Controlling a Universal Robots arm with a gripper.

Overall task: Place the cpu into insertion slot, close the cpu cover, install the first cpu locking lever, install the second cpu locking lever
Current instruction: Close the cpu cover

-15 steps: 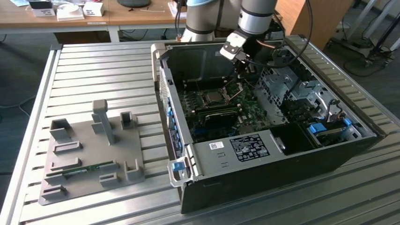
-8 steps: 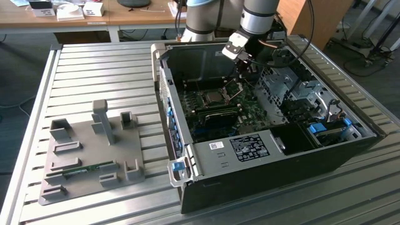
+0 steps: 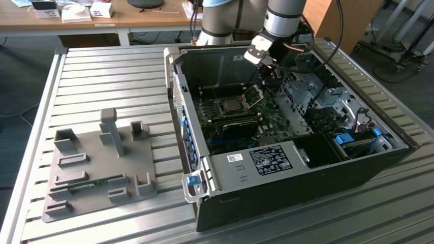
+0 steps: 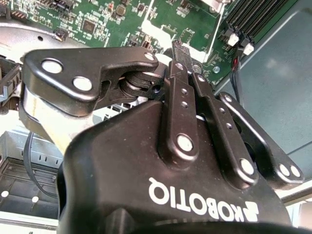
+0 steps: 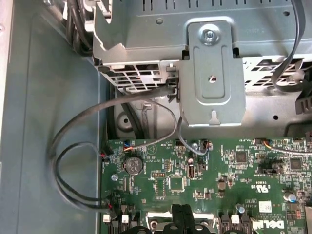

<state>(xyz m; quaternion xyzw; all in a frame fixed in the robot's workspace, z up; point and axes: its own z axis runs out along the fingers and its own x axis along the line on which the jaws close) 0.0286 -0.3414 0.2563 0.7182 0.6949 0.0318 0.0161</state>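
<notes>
Over green motherboard (image 5: 219, 180), inside black steel computer case (image 3: 285, 188): my gripper (image 4: 178, 48), matte black jointed links, fingers (image 4: 181, 92) pressed together, nothing held, touching nothing. Arm (image 3: 285, 15) drops steeply into case, gripper pointing almost straight down. Cpu (image 3: 233, 105), dull silver square, lies flat in dark metal-rimmed insertion slot (image 3: 220, 109). Cpu cover (image 3: 253, 95), thin silvery frame, stands raised beside slot, toward exterior view's right. Ribbed aluminium table (image 3: 115, 76) underneath.

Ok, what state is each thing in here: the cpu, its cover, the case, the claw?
cpu: appears to lie seated in the insertion slot.
cpu cover: hinged up, open.
computer case: on its side, side panel off.
claw: hangs over the open case, looks apart from the cpu.
</notes>
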